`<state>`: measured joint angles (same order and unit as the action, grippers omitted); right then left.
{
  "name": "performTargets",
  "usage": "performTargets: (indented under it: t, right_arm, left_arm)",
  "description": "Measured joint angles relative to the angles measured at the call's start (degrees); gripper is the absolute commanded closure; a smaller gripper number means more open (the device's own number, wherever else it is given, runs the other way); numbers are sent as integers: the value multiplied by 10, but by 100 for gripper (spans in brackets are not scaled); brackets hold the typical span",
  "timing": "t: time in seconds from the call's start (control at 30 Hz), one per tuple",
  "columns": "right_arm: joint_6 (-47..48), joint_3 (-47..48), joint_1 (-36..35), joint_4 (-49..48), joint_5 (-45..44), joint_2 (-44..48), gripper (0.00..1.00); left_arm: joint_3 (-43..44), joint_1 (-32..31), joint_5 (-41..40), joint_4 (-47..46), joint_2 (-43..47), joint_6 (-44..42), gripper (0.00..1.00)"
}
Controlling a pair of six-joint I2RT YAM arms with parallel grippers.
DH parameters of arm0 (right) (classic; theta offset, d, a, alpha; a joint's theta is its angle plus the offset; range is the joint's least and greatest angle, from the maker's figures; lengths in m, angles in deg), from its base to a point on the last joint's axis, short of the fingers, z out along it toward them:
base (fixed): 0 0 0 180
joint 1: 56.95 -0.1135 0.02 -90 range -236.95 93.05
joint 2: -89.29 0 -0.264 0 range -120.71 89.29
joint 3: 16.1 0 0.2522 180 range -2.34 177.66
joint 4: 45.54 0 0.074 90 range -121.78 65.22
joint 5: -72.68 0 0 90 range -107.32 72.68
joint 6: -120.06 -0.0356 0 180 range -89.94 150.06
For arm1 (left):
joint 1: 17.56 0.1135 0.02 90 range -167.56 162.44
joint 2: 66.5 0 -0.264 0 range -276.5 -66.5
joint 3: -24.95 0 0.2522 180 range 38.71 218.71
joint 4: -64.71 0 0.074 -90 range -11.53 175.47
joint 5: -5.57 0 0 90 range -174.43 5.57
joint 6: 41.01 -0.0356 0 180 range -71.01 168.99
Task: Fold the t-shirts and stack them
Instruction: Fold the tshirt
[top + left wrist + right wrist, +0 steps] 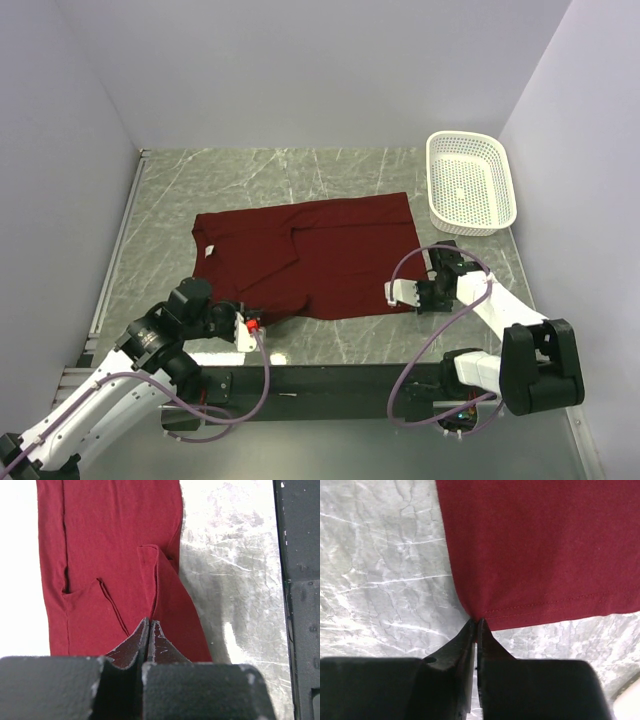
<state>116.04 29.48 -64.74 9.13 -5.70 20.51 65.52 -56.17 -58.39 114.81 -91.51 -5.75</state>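
Pinching the plain maroon t-shirt (320,255), left jaws clamp its near edge, right jaws its hem corner.

You have a grey-green marbled tabletop (250,180), glaring white where the light strikes it, closed in by plain pale lavender walls (320,70) at the back and both sides.

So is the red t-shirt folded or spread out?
Partly folded. The t-shirt lies flat on the table, with its far side folded in lengthwise and the sleeve lying on the body.
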Motion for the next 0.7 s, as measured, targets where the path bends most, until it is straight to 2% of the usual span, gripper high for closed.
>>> performTargets:
  t: [0.2, 0.37, 0.5, 0.7]
  right_arm:
    - [-15, 12, 16, 20, 25, 17, 100]
    - [-29, 87, 30, 66, 62, 15, 100]
    - [-44, 148, 43, 82, 98, -9, 100]
    - [-75, 180, 59, 87, 138, -49, 100]
  left_arm:
    - [27, 0, 0, 16, -34, 0, 100]
    - [68, 0, 0, 19, -84, 0, 100]
    - [93, 0, -6, 16, -119, -3, 100]
    - [122, 21, -21, 8, -165, -19, 99]
